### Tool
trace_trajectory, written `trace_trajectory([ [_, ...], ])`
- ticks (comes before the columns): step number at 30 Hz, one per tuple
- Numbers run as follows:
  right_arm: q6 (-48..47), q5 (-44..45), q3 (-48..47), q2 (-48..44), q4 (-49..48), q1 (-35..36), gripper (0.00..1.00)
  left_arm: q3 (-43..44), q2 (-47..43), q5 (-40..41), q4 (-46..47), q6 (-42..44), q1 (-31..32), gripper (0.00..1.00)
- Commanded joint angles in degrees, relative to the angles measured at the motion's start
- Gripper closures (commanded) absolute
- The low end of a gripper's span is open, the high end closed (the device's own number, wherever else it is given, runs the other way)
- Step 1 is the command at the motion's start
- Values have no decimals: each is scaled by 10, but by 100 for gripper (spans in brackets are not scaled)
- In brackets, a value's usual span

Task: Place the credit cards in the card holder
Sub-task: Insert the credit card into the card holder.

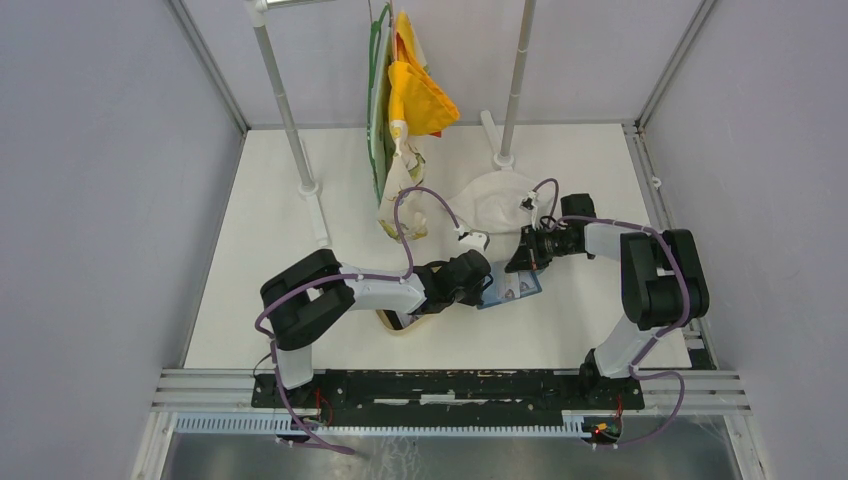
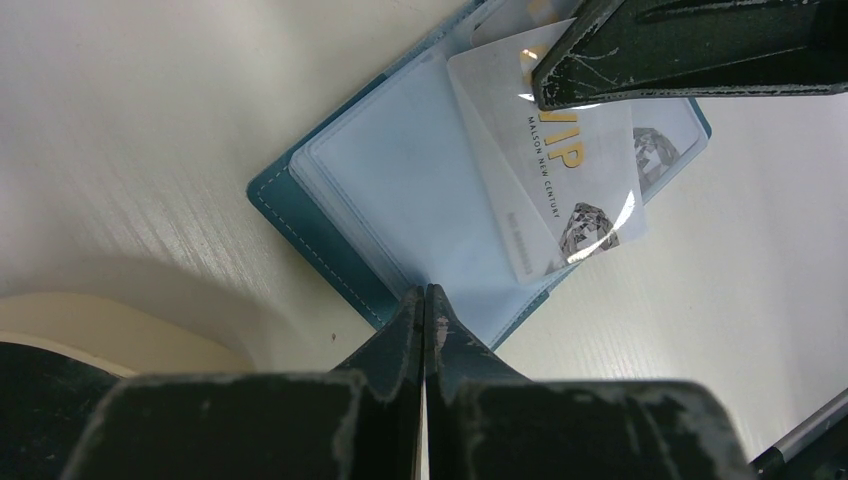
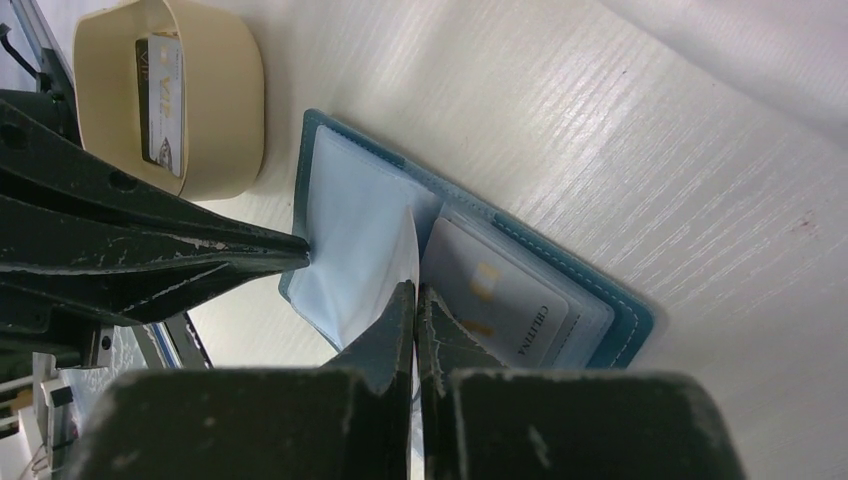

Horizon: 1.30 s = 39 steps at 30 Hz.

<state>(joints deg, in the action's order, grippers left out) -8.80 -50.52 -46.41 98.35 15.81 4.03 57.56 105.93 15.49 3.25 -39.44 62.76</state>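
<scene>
The card holder (image 1: 514, 290) (image 2: 300, 215) (image 3: 620, 310) lies open on the white table, a blue wallet with clear sleeves. My left gripper (image 1: 487, 283) (image 2: 425, 292) (image 3: 300, 247) is shut, its tips resting on the near edge of the left sleeve page. My right gripper (image 1: 523, 264) (image 3: 415, 290) (image 2: 540, 92) is shut on a clear sleeve page that stands up from the spine. In the left wrist view that page carries a pale credit card (image 2: 560, 190) with gold VIP lettering. Another pale card (image 3: 500, 300) sits in the right-hand sleeves. A black card and a pale card (image 3: 160, 100) lie in the tan tray (image 3: 235, 120).
The tan tray (image 1: 395, 322) sits just left of the holder, partly under my left arm. Behind it are a white cloth (image 1: 495, 200), a hanging bundle of yellow and patterned cloth (image 1: 405, 100) and two white posts (image 1: 300, 170) (image 1: 508, 140). Grey walls enclose the table.
</scene>
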Motion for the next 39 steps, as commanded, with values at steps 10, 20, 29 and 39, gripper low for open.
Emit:
trace_trajectory([
  [10, 33, 93, -2, 0, 5, 13, 90, -9, -16, 19, -10, -10, 2, 98],
  [20, 28, 73, -24, 28, 18, 34, 86, -7, -18, 14, -6, -6, 1, 98],
  [29, 27, 58, -34, 42, 23, 39, 81, -14, -32, 5, 7, -1, 1, 98],
  [39, 15, 55, -42, 46, 29, 39, 79, -16, -93, -34, 40, 1, 9, 71],
])
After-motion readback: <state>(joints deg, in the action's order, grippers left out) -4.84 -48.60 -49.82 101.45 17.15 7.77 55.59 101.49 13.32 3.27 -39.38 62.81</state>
